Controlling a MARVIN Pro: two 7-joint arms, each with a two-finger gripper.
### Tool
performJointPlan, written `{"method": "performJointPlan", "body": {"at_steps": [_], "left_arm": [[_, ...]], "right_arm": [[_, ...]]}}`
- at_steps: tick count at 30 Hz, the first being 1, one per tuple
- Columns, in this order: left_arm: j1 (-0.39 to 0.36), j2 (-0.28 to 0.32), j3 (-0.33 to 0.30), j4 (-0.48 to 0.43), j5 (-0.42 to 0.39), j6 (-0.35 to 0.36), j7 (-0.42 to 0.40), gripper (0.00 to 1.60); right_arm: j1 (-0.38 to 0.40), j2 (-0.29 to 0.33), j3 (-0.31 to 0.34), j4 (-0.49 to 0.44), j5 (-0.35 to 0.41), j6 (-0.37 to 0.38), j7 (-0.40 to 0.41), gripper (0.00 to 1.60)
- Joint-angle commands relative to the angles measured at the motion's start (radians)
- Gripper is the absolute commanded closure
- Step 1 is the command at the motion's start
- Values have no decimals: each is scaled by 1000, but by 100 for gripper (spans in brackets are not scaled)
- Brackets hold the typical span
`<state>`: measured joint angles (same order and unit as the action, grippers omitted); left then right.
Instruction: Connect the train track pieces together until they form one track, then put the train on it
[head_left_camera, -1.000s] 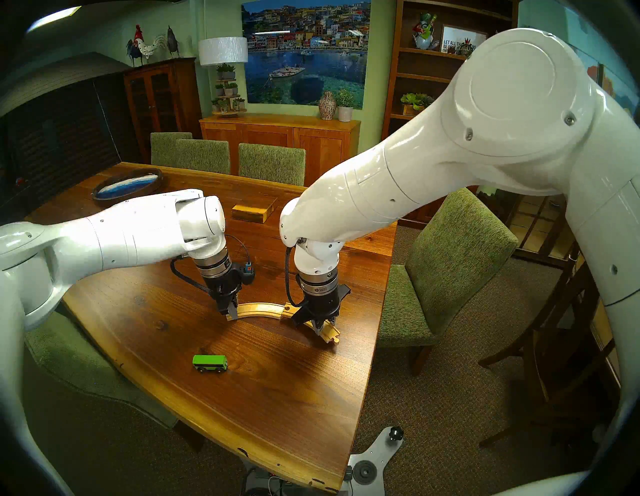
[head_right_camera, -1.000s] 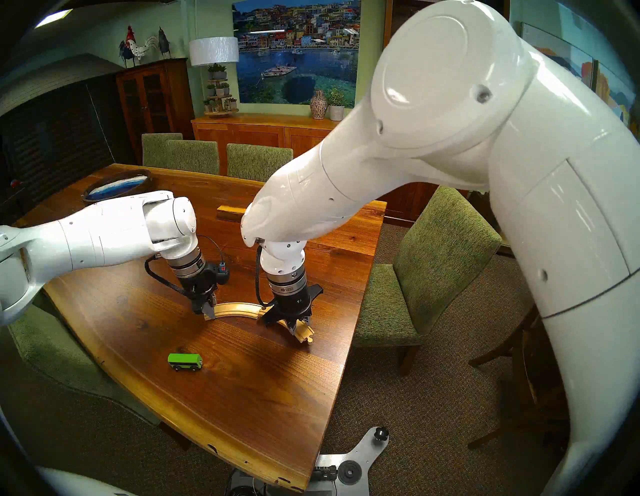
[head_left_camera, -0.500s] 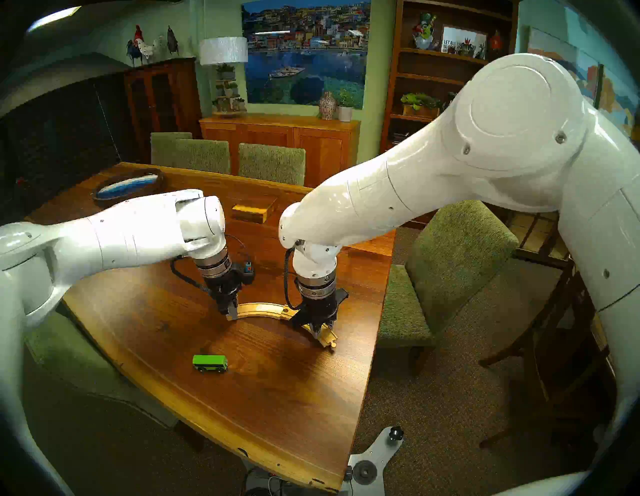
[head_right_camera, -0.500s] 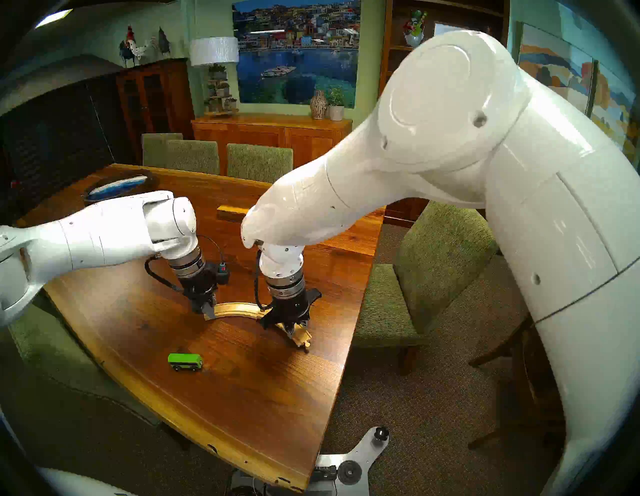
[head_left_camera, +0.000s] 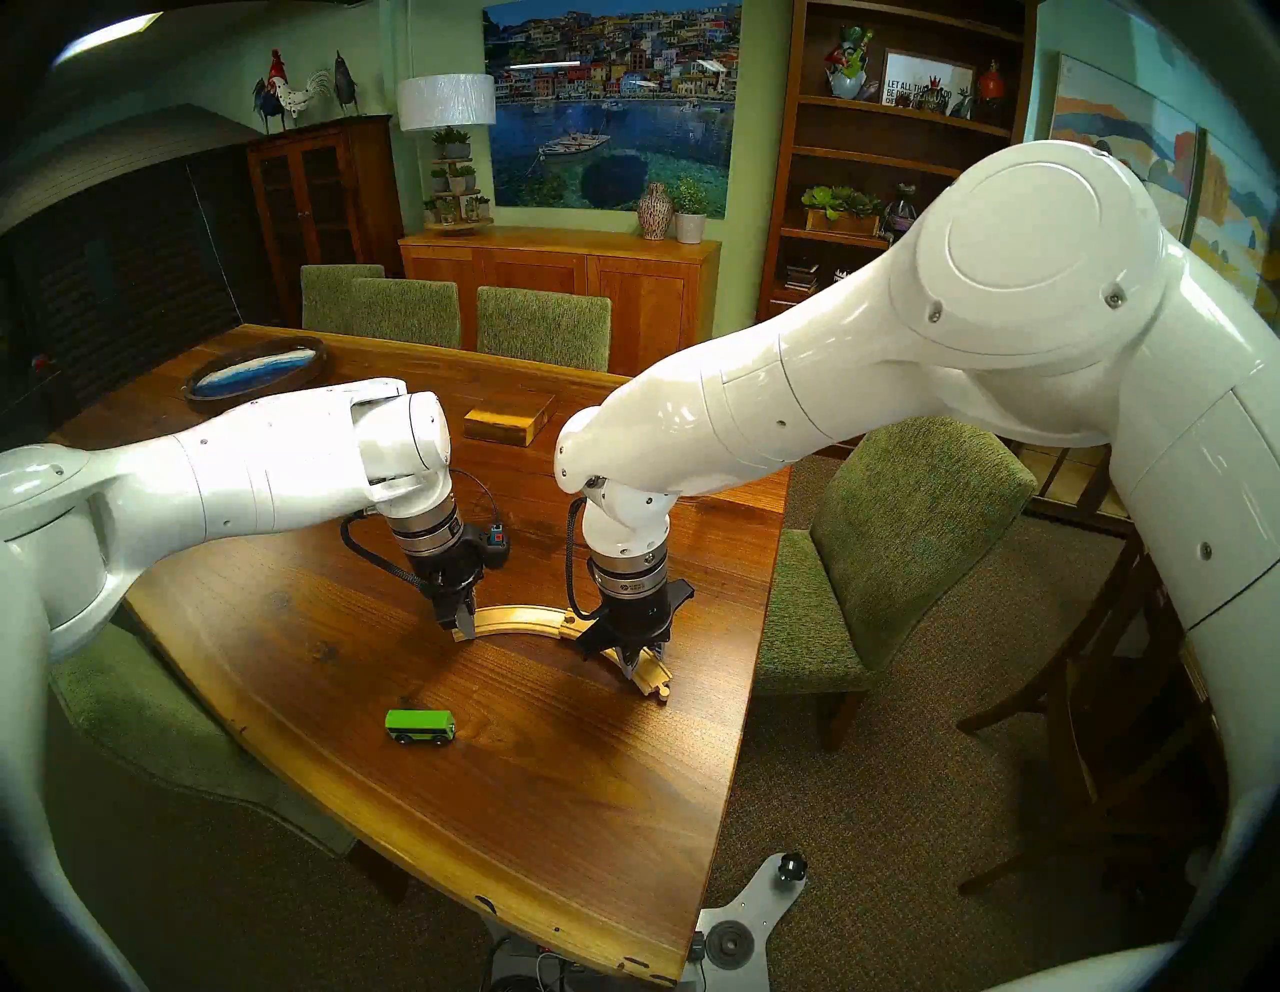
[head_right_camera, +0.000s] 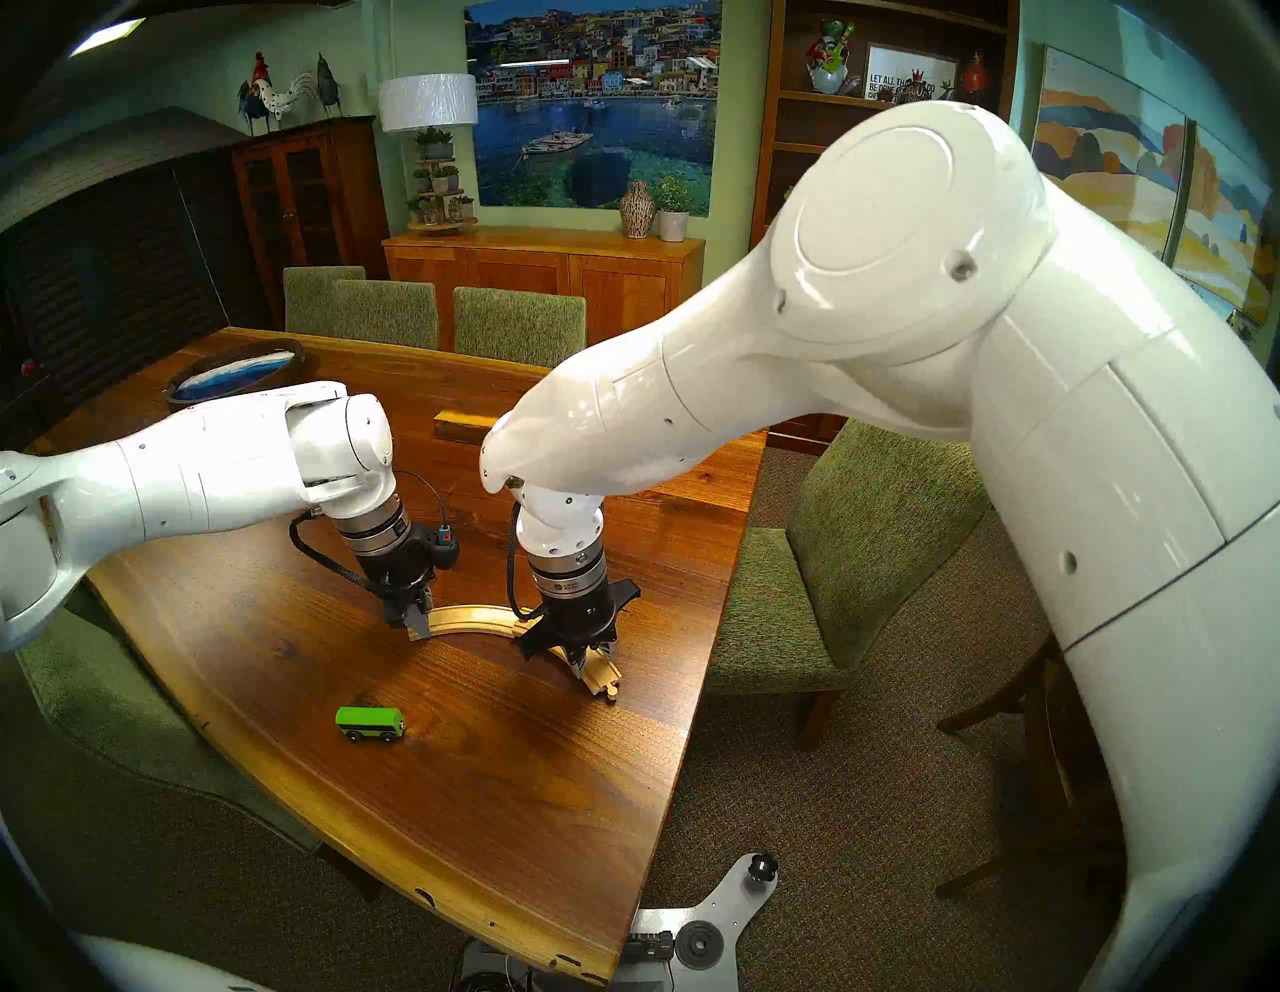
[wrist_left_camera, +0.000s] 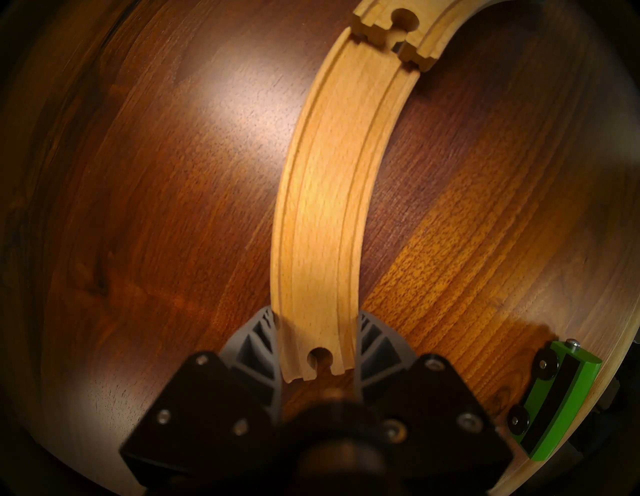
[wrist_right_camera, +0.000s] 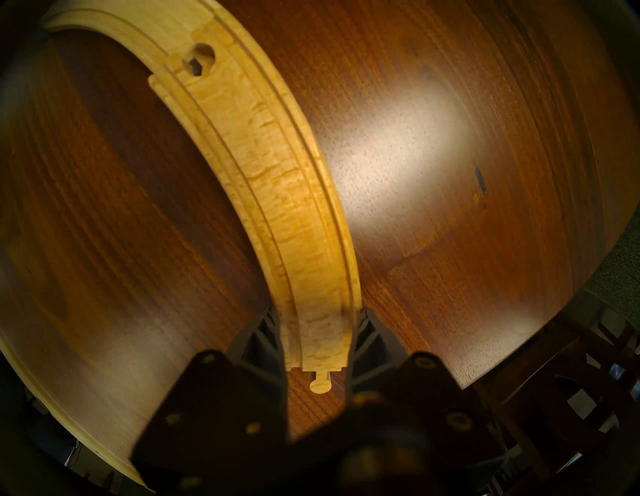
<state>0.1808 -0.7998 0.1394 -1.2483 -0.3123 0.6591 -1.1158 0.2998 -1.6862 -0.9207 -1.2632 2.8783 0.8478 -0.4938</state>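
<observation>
Pinching one curved pale-wood grooved track piece (wrist_left_camera: 325, 194) at its socket end, the left gripper (wrist_left_camera: 317, 346) mirrors the right gripper (wrist_right_camera: 317, 339), clamped on the second curved pale-wood piece (wrist_right_camera: 277, 180) near its peg. Their meeting ends overlap unseated on the dark wooden table (head_left_camera: 540, 796); the small bright-green toy train (head_left_camera: 420, 725) sits apart nearby.

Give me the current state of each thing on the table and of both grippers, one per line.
Left track piece: flat on the table, gripped at its socket end.
Right track piece: end overlapping the left piece's end, peg not seated.
Train: upright on the table, off the track, untouched.
Left gripper: shut on the left track piece.
Right gripper: shut on the right track piece.
Wooden box: closed, untouched.
</observation>
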Motion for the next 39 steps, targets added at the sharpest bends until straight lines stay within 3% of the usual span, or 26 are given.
{"method": "performJointPlan", "body": {"at_steps": [1, 7, 9, 10, 11, 13, 14, 20, 32, 39], "left_arm": [[-19, -2, -12, 0, 0, -1, 0, 160], [-19, -2, -13, 0, 0, -1, 0, 160], [-19, -2, -13, 0, 1, -1, 0, 160], [-19, -2, -13, 0, 1, -1, 0, 160], [-19, -2, -13, 0, 1, -1, 0, 160], [-19, -2, -13, 0, 1, -1, 0, 160], [-19, -2, -13, 0, 1, -1, 0, 160], [-18, -2, -14, 0, 1, -1, -1, 160], [-18, -2, -14, 0, 2, -1, -1, 160], [-17, -2, -15, 0, 2, -1, -1, 160]], "right_arm": [[-4, 36, 42, 19, 1, 15, -47, 160], [-17, 52, 66, 17, 1, 17, -78, 160], [-23, 58, 75, 17, 1, 16, -89, 120], [-26, 61, 78, 17, 1, 15, -93, 90], [-30, 66, 86, 17, 1, 14, -103, 26], [-32, 68, 89, 17, 1, 13, -107, 26], [-34, 71, 93, 16, 1, 13, -112, 0], [-39, 86, 113, 7, 1, 7, -142, 0], [22, 74, 122, -39, 1, -8, -198, 0], [55, 88, 153, -72, -46, 3, -170, 0]]}}
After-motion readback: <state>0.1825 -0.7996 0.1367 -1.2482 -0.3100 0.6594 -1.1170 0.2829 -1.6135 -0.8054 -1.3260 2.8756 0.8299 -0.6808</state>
